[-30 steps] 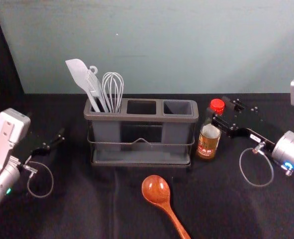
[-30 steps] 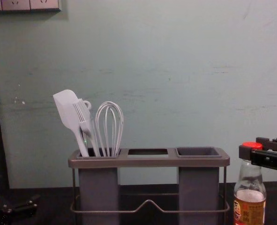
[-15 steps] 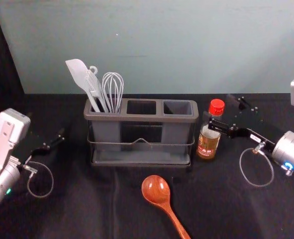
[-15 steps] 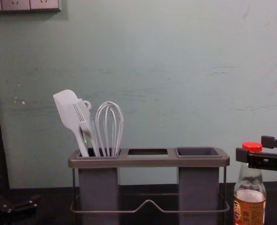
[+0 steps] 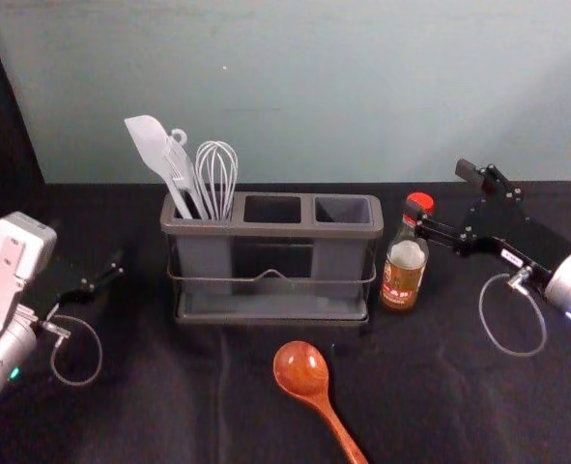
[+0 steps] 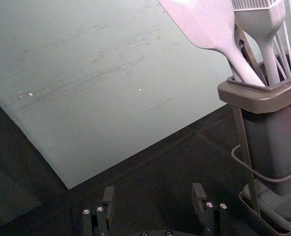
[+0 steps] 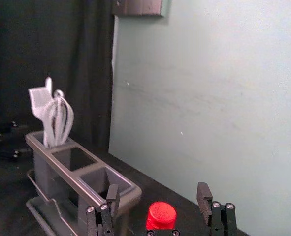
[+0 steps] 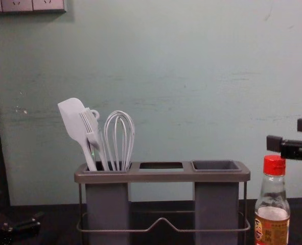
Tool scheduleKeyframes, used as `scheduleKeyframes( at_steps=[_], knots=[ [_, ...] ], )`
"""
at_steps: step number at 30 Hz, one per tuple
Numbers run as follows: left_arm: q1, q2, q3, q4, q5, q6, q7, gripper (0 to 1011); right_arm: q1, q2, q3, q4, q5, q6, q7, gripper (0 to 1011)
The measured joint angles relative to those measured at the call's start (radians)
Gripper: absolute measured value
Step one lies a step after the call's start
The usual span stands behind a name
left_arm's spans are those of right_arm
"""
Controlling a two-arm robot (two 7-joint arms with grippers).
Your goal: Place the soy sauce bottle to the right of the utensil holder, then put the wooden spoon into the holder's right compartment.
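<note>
Evidently, the soy sauce bottle (image 5: 403,275) is stood at the utensil holder's (image 5: 273,230) three o'clock, the right gripper (image 5: 441,196) being held spread and empty by its cap, the wooden spoon (image 5: 302,369) laid at five, the spread left gripper (image 5: 108,269) parked at nine.

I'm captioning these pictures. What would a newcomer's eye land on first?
Probably the red-capped soy sauce bottle, upright right of the utensil holder, with the open right gripper near its cap. Next, the wooden spoon lying in front of the holder, and the whisk and spatula rising from its left compartment.
</note>
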Motion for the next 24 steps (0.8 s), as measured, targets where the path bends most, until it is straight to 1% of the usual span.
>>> scheduleKeyframes(
  at_steps=[4,5,6,11,12,14,15,18,19,20,21,22,23,24],
  knots=[
    [0.0,0.0,0.0,0.0,0.0,0.0,0.0,1012,-0.024,0.014,0.012,-0.052,0.0,-0.006,0.013,1004],
    [0.0,0.0,0.0,0.0,0.0,0.0,0.0,1011,-0.024,0.014,0.012,-0.052,0.0,-0.006,0.013,1004],
    [0.0,0.0,0.0,0.0,0.0,0.0,0.0,1012,-0.037,0.026,0.013,-0.087,-0.004,0.004,0.018,1004],
    [0.0,0.0,0.0,0.0,0.0,0.0,0.0,1012,-0.065,0.057,0.01,-0.163,-0.01,0.049,0.031,1004],
    [0.0,0.0,0.0,0.0,0.0,0.0,0.0,1011,-0.073,0.068,0.004,-0.189,-0.015,0.066,0.034,1004],
    [0.0,0.0,0.0,0.0,0.0,0.0,0.0,1011,-0.078,0.079,-0.003,-0.213,-0.019,0.084,0.04,1004],
    [0.0,0.0,0.0,0.0,0.0,0.0,0.0,1011,-0.081,0.087,-0.014,-0.233,-0.021,0.1,0.048,1004],
    [0.0,0.0,0.0,0.0,0.0,0.0,0.0,1011,-0.079,0.091,-0.038,-0.256,-0.019,0.127,0.063,1004],
    [0.0,0.0,0.0,0.0,0.0,0.0,0.0,1012,-0.074,0.091,-0.057,-0.267,-0.016,0.15,0.071,1004],
    [0.0,0.0,0.0,0.0,0.0,0.0,0.0,1011,-0.07,0.091,-0.07,-0.272,-0.017,0.166,0.072,1004],
    [0.0,0.0,0.0,0.0,0.0,0.0,0.0,1011,-0.059,0.087,-0.098,-0.286,-0.021,0.206,0.071,1004],
    [0.0,0.0,0.0,0.0,0.0,0.0,0.0,1011,-0.059,0.087,-0.098,-0.286,-0.021,0.206,0.071,1004],
    [0.0,0.0,0.0,0.0,0.0,0.0,0.0,1011,-0.047,0.08,-0.129,-0.302,-0.035,0.266,0.053,1004],
    [0.0,0.0,0.0,0.0,0.0,0.0,0.0,1011,-0.033,0.069,-0.161,-0.321,-0.048,0.347,0.028,1004]
  ],
)
